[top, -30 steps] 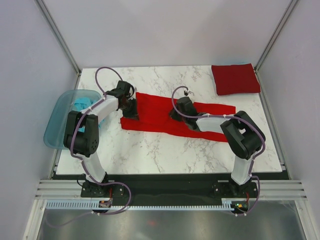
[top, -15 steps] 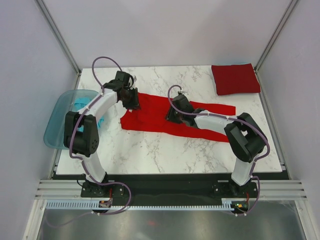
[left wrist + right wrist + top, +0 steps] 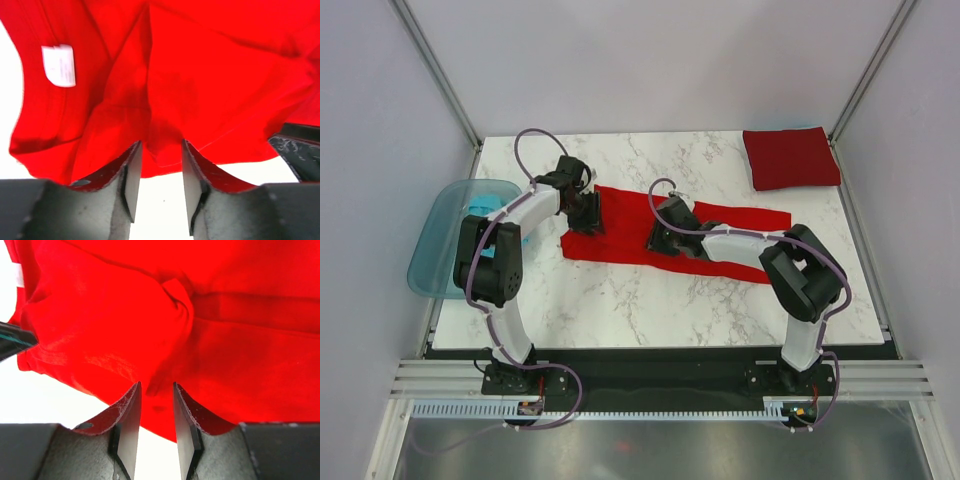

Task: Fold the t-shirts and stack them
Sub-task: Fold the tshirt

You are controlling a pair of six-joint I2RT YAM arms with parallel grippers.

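Step in hand: judged to be the cross fold that would turn the long band of cloth into a square; not yet done
Shirt being folded: the bright red short-sleeved cotton t-shirt [image 3: 630, 235] lay flat on the white marble-patterned bench [image 3: 640, 300] as a long narrow band running left to right; its small white neck label [image 3: 59, 65] showed at the left end
Left end effector [image 3: 588, 215]: low over the left end of the band, beside the collar; fingers apart with the hem just at their tips; nothing clamped
Right end effector [image 3: 660, 238]: low over the middle of the band; fingers apart by a narrower gap; a small pucker of cloth sat just beyond the tips; no cloth seen pinched
Other shirts: the darker crimson shirt folded into a flat square [image 3: 790, 158] lay at the far right corner, well apart; the teal-blue shirt [image 3: 485, 208] sat in the translucent blue plastic tub [image 3: 435, 250] off the left edge
Doing it well: each end effector should probably close on every layer at the hem, not the top ply alone; both should lift level and travel together so the edges meet squarely
Risk: a grip on one layer could open the lengthwise fold; the pucker could get pressed into a crease
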